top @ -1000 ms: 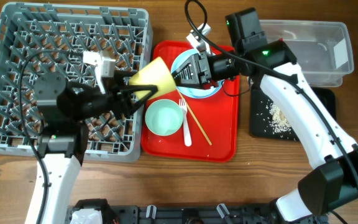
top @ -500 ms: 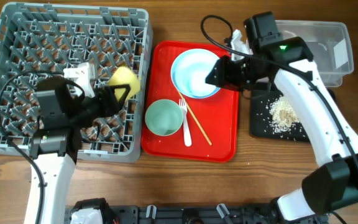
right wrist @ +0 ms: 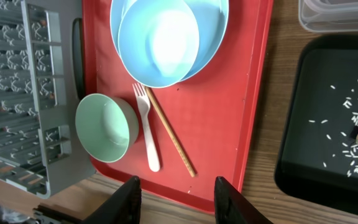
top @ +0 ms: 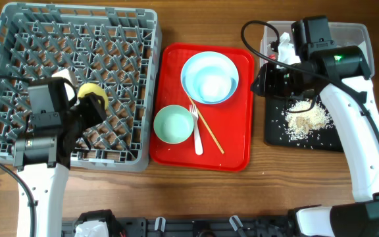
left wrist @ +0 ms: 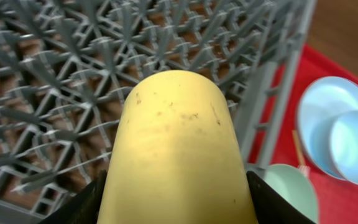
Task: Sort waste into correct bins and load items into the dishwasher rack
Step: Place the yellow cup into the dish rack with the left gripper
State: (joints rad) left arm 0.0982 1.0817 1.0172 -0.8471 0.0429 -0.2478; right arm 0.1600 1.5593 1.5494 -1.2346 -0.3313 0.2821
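My left gripper [top: 89, 104] is shut on the small yellow cup [top: 91, 91], held upside down over the grey dishwasher rack [top: 18, 39]. In the left wrist view the cup [left wrist: 176, 137] fills the gap between both fingers of the gripper [left wrist: 176, 211]. My right gripper [right wrist: 178, 193] is open and empty, above the gap between the red tray and the black tray [top: 275, 135]. On the red tray [top: 235, 148] stand a light blue bowl [top: 209, 78] on a pale plate [right wrist: 219, 25], a pale green bowl [top: 174, 124], a white fork [top: 195, 131] and a wooden chopstick [top: 210, 135]. Rice scraps [top: 304, 118] lie in the black tray.
A clear plastic tub [top: 341, 39] stands behind the black tray at the back right. Bare wooden table [top: 196, 191] runs along the front. The rack's pegs and wall [left wrist: 272, 93] sit just under and beside the cup.
The left gripper carried the yellow cup leftward from the red tray's edge to over the rack. The right arm swung right, from above the blue bowl to beside the black tray.
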